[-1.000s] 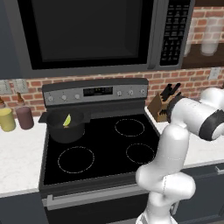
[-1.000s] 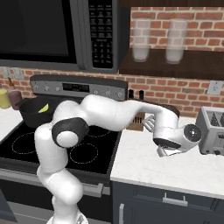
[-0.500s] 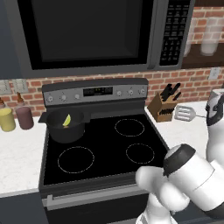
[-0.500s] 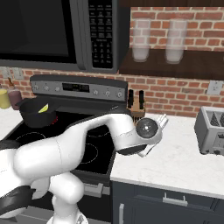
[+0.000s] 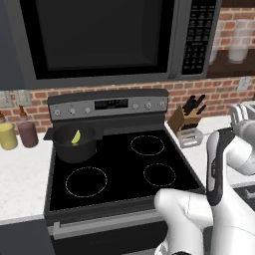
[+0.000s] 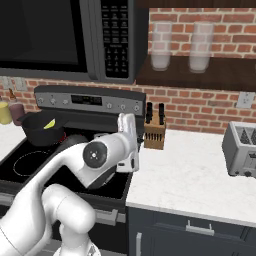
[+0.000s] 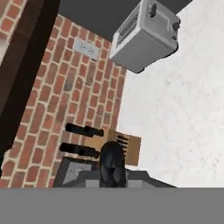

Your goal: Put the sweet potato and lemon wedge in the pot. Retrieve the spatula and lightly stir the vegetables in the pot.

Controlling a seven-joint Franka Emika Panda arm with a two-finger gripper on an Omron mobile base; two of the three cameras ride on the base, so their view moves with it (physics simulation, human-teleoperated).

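Since half a second ago the arm (image 6: pixel 97 155) has swung its wrist leftward in the right base view, away from the open worktop (image 6: pixel 190 175) and over the right edge of the stove (image 6: pixel 30 165); the spatula has moved with it, and the other things on the stove and worktop lie as they did. In the hand view the end effector (image 7: pixel 111 162) reads as a single dark mass with no gap visible between its tips, and they have the spatula's black handle between them. It looks at the knife block (image 7: pixel 124 148), whose black handles point at the brick wall, and at the toaster (image 7: pixel 146 33) beyond. The spatula (image 5: pixel 190 138) is held up in the gripper beside the knife block; its silver slotted head shows. Well to the left, the pot (image 5: pixel 74 149) stands on the rear left burner, and the lemon wedge (image 5: pixel 76 137) sits inside it, tilted with one tip upward. Yellow and maroon jars (image 5: pixel 28 133) stand beside the stove.
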